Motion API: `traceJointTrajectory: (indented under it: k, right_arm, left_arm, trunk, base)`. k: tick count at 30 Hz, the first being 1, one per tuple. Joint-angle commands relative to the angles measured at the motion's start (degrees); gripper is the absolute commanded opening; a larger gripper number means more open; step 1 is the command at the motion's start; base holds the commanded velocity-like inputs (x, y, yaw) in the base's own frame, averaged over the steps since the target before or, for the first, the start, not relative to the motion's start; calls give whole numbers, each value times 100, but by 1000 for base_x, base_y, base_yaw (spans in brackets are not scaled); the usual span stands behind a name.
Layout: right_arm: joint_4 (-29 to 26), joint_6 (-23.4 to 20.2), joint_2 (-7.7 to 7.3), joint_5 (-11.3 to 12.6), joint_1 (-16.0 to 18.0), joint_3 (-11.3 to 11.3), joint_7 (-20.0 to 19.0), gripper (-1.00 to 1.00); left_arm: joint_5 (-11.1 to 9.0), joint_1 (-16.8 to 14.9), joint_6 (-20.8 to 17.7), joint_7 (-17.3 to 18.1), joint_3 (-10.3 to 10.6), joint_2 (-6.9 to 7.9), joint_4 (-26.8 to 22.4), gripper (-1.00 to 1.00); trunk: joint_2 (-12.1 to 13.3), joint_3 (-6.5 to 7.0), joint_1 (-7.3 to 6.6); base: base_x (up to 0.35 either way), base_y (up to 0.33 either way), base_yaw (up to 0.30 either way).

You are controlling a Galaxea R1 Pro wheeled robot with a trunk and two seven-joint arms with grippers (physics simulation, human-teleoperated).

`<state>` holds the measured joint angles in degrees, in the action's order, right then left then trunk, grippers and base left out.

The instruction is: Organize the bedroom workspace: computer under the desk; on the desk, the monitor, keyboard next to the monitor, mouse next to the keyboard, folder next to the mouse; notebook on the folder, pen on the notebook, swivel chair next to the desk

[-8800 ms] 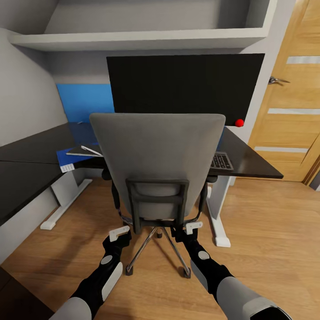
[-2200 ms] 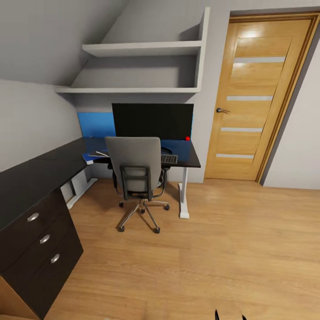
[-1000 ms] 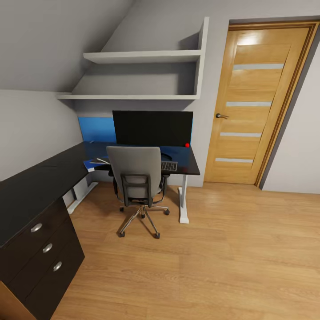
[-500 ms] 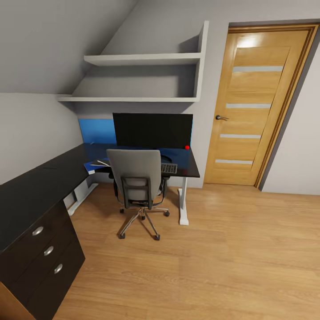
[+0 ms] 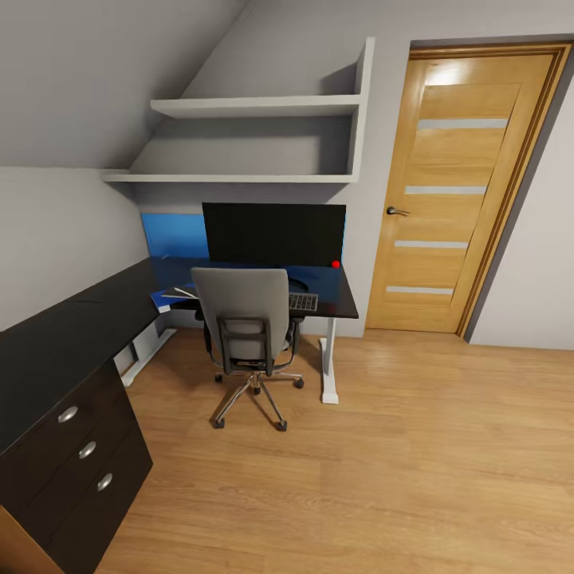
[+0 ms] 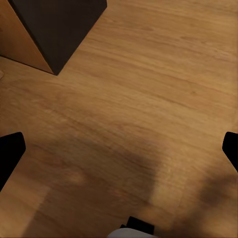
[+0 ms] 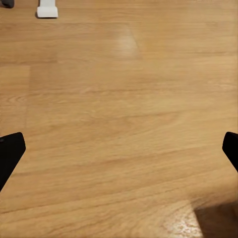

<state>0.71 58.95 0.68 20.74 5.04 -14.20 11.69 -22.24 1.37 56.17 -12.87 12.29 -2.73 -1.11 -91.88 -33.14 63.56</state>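
Head view: swivel chair [image 5: 243,323] tucked against the table [image 5: 335,295] by keyboard [image 5: 303,302] and folder [image 5: 163,298], far ahead of both pincers, left pincer [image 6: 119,148] and right pincer [image 7: 119,148] wide open, holding nothing; probably rolls easily, best pushed by its stiff back.

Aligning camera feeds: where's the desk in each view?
Head view: the desk runs from the lower left to the centre, with the swivel chair in front of it.
Left wrist view: a corner of the dark drawer unit, probably the one under the desk's near end, cut by the frame.
Right wrist view: a white foot, probably of a desk leg, at the frame's edge.
Shared landmark: the wood floor.
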Motion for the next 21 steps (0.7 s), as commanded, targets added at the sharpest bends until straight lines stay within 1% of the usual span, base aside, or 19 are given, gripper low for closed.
traceJointTrajectory:
  k: [1,21]
  right_arm:
    - [8,12,2,9,5,-51,44,100]
    - [8,12,2,9,4,-48,44,100]
  left_arm:
    - [-17,3,3,-46,46,-2,-12,100]
    - [-18,1,-1,-49,52,7,-12,100]
  trunk:
    - [-2,-4,0]
    - [-2,-4,0]
  base:
    - [0,0,0]
    - [0,0,0]
